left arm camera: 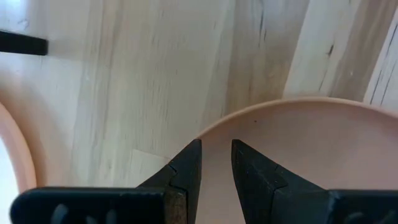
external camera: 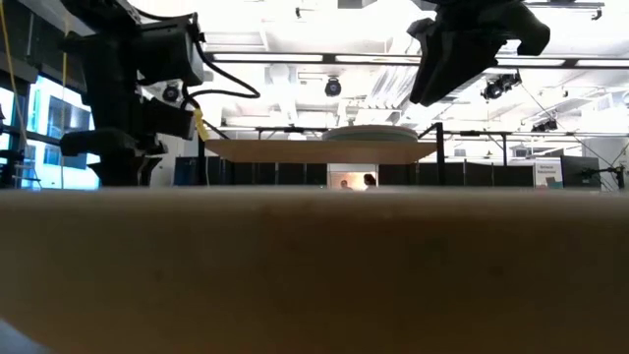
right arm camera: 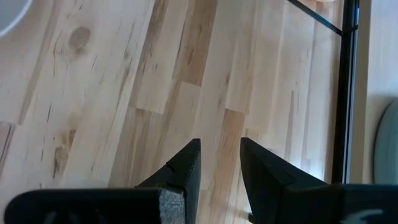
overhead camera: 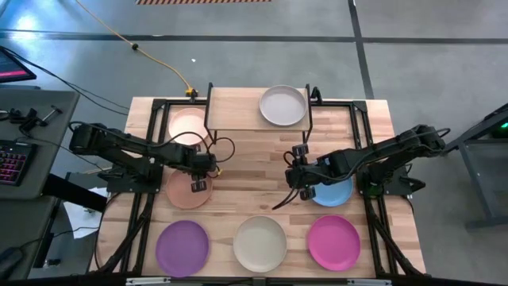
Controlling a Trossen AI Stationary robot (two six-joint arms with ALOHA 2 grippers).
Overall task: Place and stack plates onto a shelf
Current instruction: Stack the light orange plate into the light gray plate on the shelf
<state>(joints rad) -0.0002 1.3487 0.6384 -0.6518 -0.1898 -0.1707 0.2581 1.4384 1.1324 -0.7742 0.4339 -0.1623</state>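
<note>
The shelf (overhead camera: 258, 107) stands at the table's far middle, with a grey plate (overhead camera: 283, 105) lying flat on its right half. A pale pink plate (overhead camera: 188, 127) lies by the shelf's left end. My left gripper (left arm camera: 216, 149) points down over the far rim of a peach plate (overhead camera: 189, 195), which lies flat on the table. It is open by a narrow gap, and I see no touch. My right gripper (right arm camera: 219, 146) hangs open over bare wood, left of a blue plate (overhead camera: 333, 193).
Purple (overhead camera: 182, 247), cream (overhead camera: 259, 242) and magenta (overhead camera: 333, 241) plates lie in a row along the near edge. Black frame rails (overhead camera: 151, 159) run along both sides of the table. The shelf's left half (overhead camera: 234, 107) is bare wood.
</note>
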